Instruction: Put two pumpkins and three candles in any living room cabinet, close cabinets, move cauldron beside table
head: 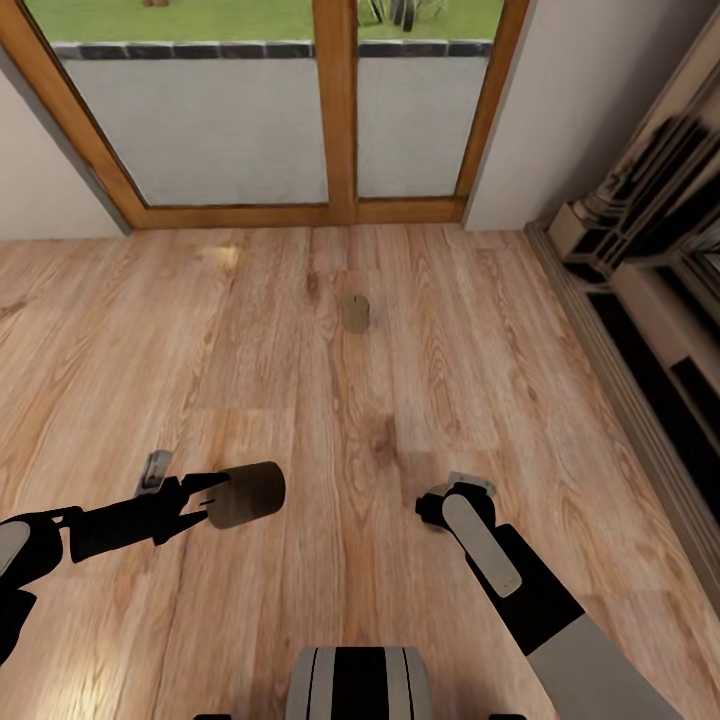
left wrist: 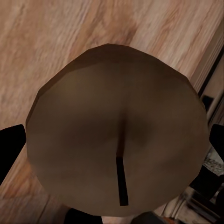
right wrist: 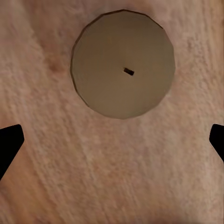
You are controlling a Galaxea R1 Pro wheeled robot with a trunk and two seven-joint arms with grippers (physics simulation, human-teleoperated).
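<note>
One candle (head: 247, 495) held sideways in left gripper (head: 205, 497); right gripper (right wrist: 112, 140) wide above second candle (right wrist: 123, 64) (third (head: 356, 312) on floor (head: 300, 380)); next: descend, clamp.

Head view high over plank floor (head: 300, 330), wrist views close, floorward

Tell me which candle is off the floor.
The candle held sideways in the left gripper, its wick end facing the left wrist camera. Another candle stands upright on the floor nearer the glass door; a third stands below the right gripper.
</note>
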